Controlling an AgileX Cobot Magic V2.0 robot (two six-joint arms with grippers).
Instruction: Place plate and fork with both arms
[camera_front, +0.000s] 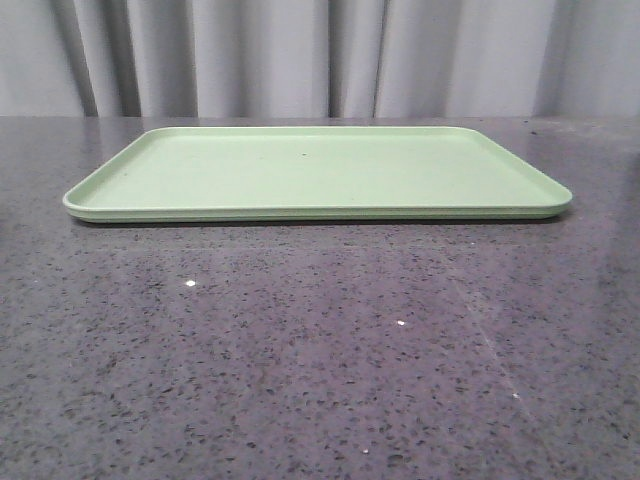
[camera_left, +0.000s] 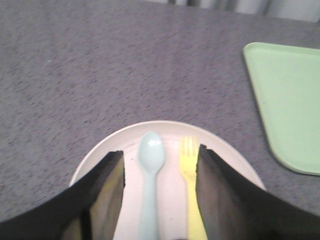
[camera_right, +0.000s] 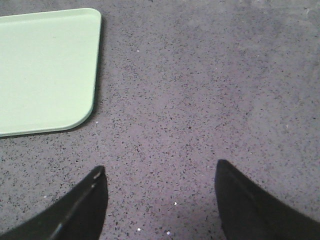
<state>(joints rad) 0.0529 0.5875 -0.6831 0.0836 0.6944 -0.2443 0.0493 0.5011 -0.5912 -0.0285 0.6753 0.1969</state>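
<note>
In the left wrist view the pale pinkish-cream plate (camera_left: 125, 145) lies on the dark table right under my left gripper (camera_left: 160, 152). On the plate lie a yellow fork (camera_left: 190, 170) and a pale blue spoon (camera_left: 150, 165), side by side. The left gripper is open, its jaws spread over the plate with both utensils between them. My right gripper (camera_right: 160, 172) is open and empty above bare table. Neither gripper, the plate nor the fork shows in the front view.
A flat light-green tray (camera_front: 320, 170) lies on the far half of the dark speckled table. Its corner shows in the left wrist view (camera_left: 287, 100) and the right wrist view (camera_right: 45, 65). A grey curtain hangs behind.
</note>
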